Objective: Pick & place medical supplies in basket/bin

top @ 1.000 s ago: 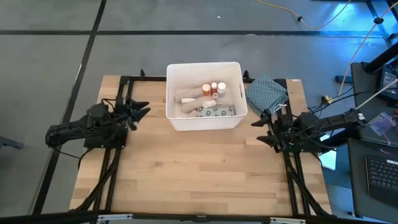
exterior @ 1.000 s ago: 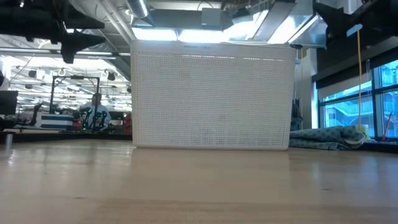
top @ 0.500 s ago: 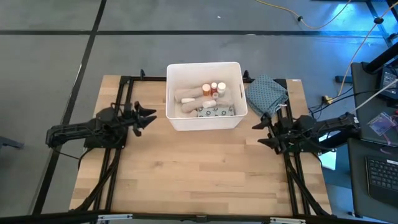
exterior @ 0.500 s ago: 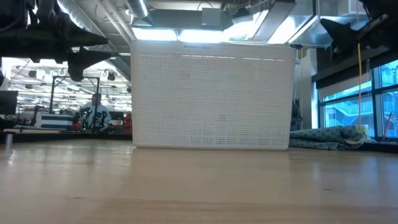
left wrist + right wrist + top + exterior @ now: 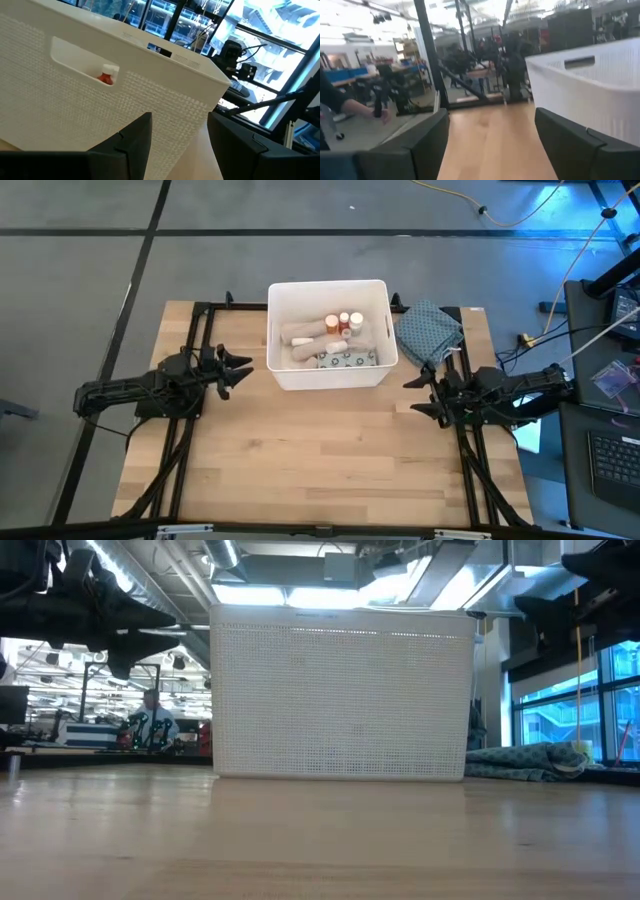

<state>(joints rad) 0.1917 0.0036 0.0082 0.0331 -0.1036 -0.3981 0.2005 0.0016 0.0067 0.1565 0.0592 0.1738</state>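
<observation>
The white basket (image 5: 327,376) stands at the table's far middle. In it lie pale rolls (image 5: 300,335), white-capped red bottles (image 5: 345,322) and a grey dotted packet (image 5: 345,360). One bottle (image 5: 106,75) shows through the basket's handle slot. My left gripper (image 5: 244,370) hovers open to the left of the basket, level and pointing at its wall (image 5: 75,115), with nothing between its fingers. My right gripper (image 5: 410,397) hovers open right of the basket's near right corner, also with nothing in it.
A blue-grey patterned cloth (image 5: 430,330) lies right of the basket at the far right edge. Bare wood (image 5: 320,460) spreads across the table's near half. A person's hand (image 5: 362,107) and another person (image 5: 152,718) show in the room beyond the table.
Both grippers have come down toward the table and stayed open. My left gripper has also drawn a little nearer the basket. The basket and the supplies have not moved.
</observation>
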